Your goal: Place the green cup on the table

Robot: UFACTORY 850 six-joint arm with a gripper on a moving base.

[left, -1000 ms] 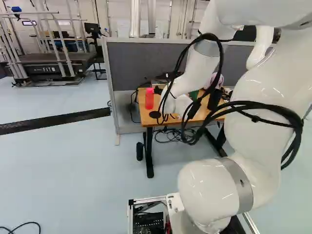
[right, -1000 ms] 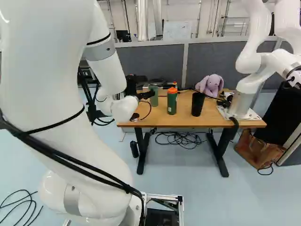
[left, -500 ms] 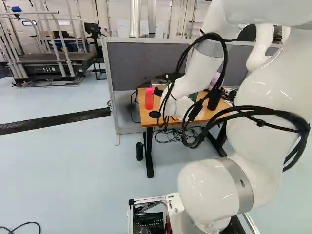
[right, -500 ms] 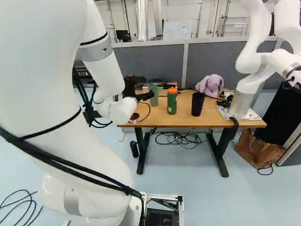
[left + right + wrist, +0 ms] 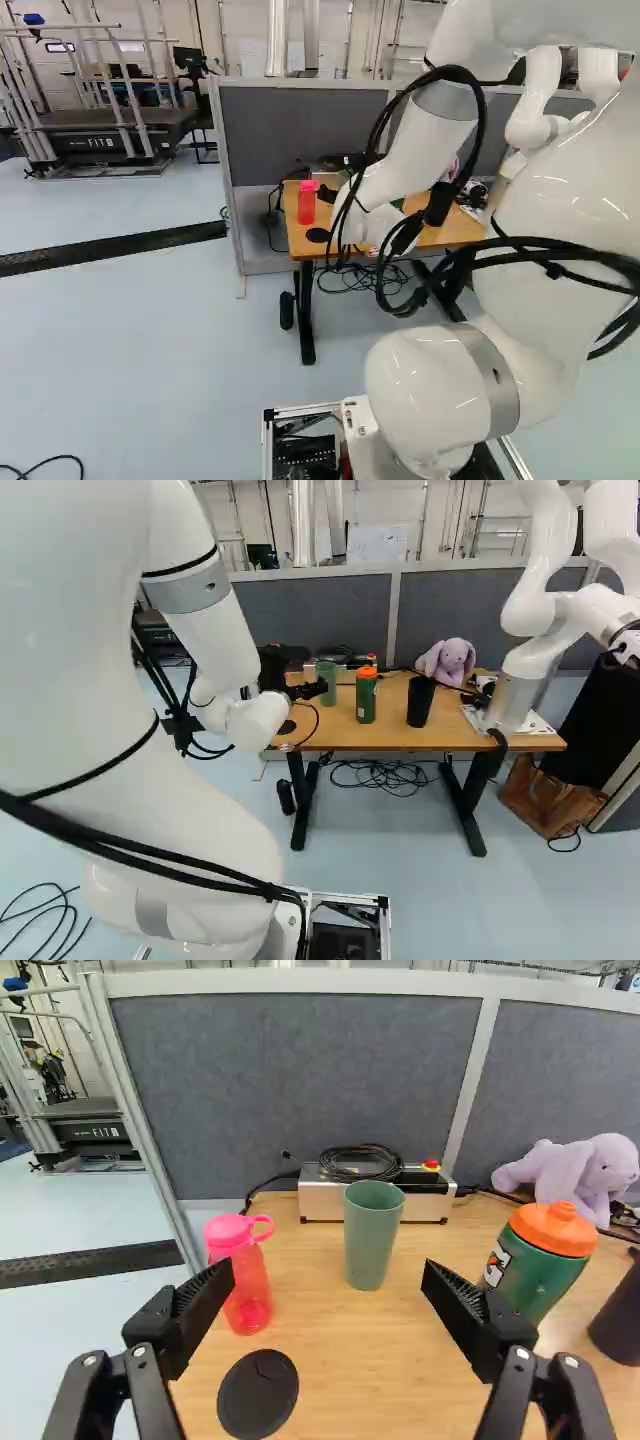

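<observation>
Claw (image 5: 328, 1285) wide open, nothing held. Cup (image 5: 370, 1245) upright on table (image 5: 350, 1385), ahead of the gap, slightly toward the orange-capped bottle (image 5: 548, 1272).

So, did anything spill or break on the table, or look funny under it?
Nothing looks spilled or broken: the green cup, pink bottle and orange-topped bottle all stand upright on the table. The one messy bit is the black cables, looped in a tangle under it.
</observation>
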